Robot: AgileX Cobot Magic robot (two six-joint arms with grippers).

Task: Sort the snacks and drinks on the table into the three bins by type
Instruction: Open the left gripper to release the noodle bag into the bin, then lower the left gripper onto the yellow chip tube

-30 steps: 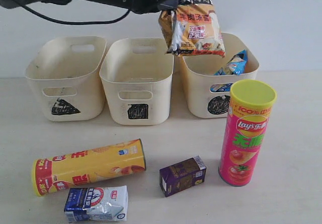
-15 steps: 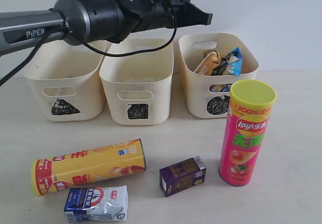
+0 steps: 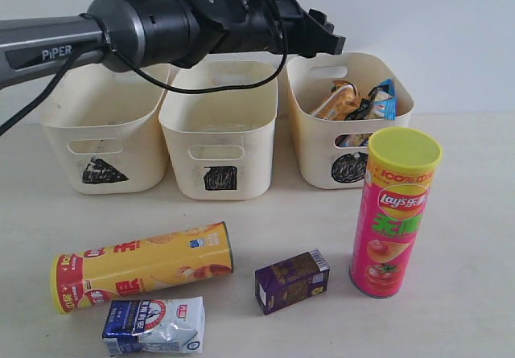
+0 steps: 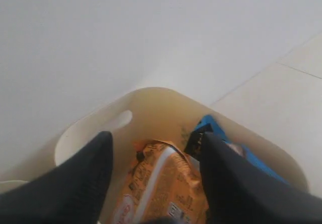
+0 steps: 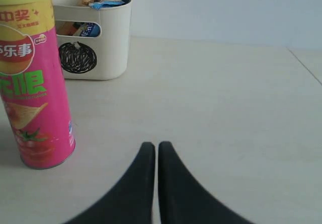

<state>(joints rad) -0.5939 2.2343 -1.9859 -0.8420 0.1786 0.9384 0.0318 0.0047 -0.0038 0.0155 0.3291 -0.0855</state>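
Note:
My left gripper (image 3: 323, 34) (image 4: 157, 138) hovers open over the bin marked with a circle (image 3: 322, 153). Below its spread fingers the orange bag (image 3: 335, 100) (image 4: 161, 183) lies loose in that bin, next to the blue bag (image 3: 380, 100) (image 4: 251, 158). The pink tube (image 3: 394, 213) (image 5: 30, 78) stands upright at the front right. The yellow tube (image 3: 141, 265) lies on its side at the front left, with the milk pouch (image 3: 154, 326) before it and the purple carton (image 3: 292, 281) in the middle. My right gripper (image 5: 156, 146) is shut and empty, low over the table beside the pink tube.
The triangle bin (image 3: 105, 125) and the square bin (image 3: 219, 133) stand left of the circle bin in one row at the back, and nothing shows inside them. My left arm stretches across above both. Bare table (image 3: 467, 213) lies to the right of the pink tube.
A second ago my left gripper held the orange bag above the circle bin. It let go, the bag dropped into the bin, and the jaws now stand apart.

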